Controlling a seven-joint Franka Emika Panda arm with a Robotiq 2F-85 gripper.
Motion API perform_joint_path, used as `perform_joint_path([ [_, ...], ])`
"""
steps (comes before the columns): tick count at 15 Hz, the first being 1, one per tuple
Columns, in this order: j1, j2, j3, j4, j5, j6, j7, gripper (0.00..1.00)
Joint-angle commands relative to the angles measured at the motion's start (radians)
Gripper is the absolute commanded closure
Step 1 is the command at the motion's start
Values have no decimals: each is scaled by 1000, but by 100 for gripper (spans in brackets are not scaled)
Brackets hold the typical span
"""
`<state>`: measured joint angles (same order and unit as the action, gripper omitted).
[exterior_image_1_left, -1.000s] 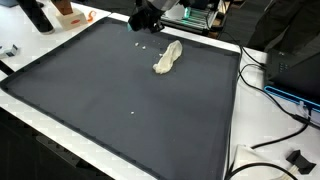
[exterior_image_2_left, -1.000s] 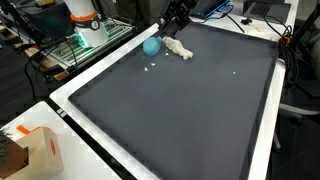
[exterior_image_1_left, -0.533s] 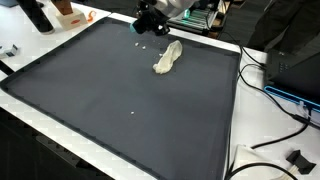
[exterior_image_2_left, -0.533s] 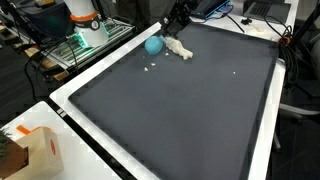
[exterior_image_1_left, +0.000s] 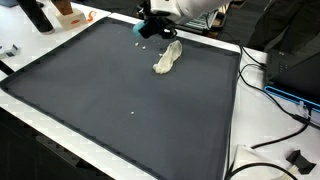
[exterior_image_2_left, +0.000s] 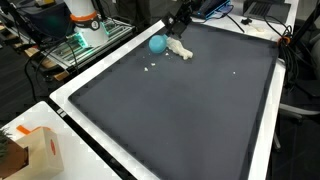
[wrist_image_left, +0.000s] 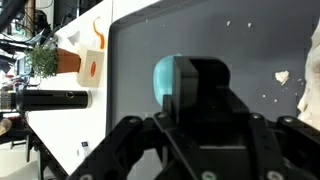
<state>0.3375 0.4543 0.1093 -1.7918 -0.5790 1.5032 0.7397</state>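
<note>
A teal ball (exterior_image_2_left: 157, 43) sits in my gripper (exterior_image_2_left: 166, 36), well above the dark mat (exterior_image_2_left: 190, 110) near its far edge. The wrist view shows the teal ball (wrist_image_left: 164, 80) pressed against a dark finger (wrist_image_left: 205, 85), with the gripper (wrist_image_left: 190, 88) shut on it. In the exterior view from the opposite side, only part of the ball (exterior_image_1_left: 146, 30) shows to the left of the gripper (exterior_image_1_left: 150, 28). A crumpled beige object (exterior_image_1_left: 168, 57) lies on the mat near the ball, also visible as the beige object (exterior_image_2_left: 181, 50).
White crumbs (exterior_image_2_left: 150, 67) dot the mat. An orange-and-white box (exterior_image_2_left: 38, 150) stands off the mat's near corner, a dark bottle (exterior_image_1_left: 36, 14) beside it. Cables (exterior_image_1_left: 262, 80) and equipment lie beyond the white table border (exterior_image_1_left: 234, 120).
The gripper and the teal ball have shifted together a little along the mat's far edge, closer to the beige object, and slightly downward. The beige object has not moved.
</note>
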Motion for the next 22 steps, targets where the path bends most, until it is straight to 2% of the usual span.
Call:
perform_joint_path([
  [1, 18, 33, 10, 40, -30, -38, -104, 75],
  [11, 42, 39, 25, 63, -33, -28, -374, 75],
  [22, 54, -6, 49, 44, -117, -9, -477, 75],
])
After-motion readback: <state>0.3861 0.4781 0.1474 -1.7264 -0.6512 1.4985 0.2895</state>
